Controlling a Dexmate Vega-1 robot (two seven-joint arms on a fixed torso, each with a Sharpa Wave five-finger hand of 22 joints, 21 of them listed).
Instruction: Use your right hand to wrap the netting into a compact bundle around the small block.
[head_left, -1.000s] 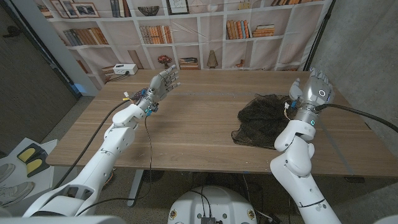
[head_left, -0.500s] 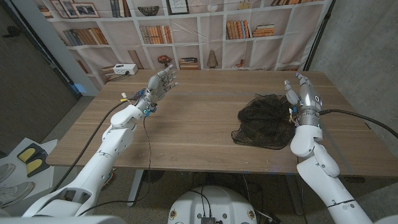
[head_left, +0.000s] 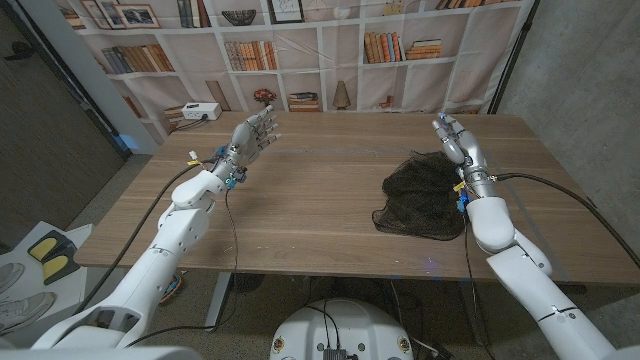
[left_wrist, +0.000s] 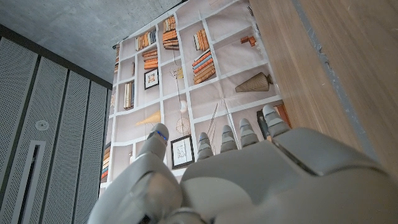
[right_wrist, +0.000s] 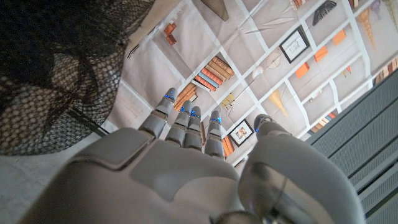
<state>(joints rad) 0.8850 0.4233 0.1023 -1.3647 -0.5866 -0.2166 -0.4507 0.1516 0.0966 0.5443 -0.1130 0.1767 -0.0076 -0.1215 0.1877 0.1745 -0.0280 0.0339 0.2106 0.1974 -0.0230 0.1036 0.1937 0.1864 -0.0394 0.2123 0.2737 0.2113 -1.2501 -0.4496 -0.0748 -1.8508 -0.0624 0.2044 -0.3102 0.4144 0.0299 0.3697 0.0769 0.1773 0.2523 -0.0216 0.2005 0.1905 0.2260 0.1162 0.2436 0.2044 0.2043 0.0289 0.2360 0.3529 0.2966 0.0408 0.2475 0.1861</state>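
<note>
**Right hand raised beside the netting, holding nothing**

The heap of black mesh netting (head_left: 421, 193) lies on the right part of the long wooden counter (head_left: 310, 190), near its front edge; a small block cannot be made out in it. The robot's right hand (head_left: 455, 141) is up just beside the netting's far right edge, fingers (right_wrist: 186, 124) straight, close together and empty. The left hand (head_left: 254, 134) is raised over the counter's far left part, well apart from the netting, fingers (left_wrist: 249, 132) extended, slightly spread and empty. A bookshelf-printed backdrop (head_left: 300, 45) stands behind the counter.
</note>
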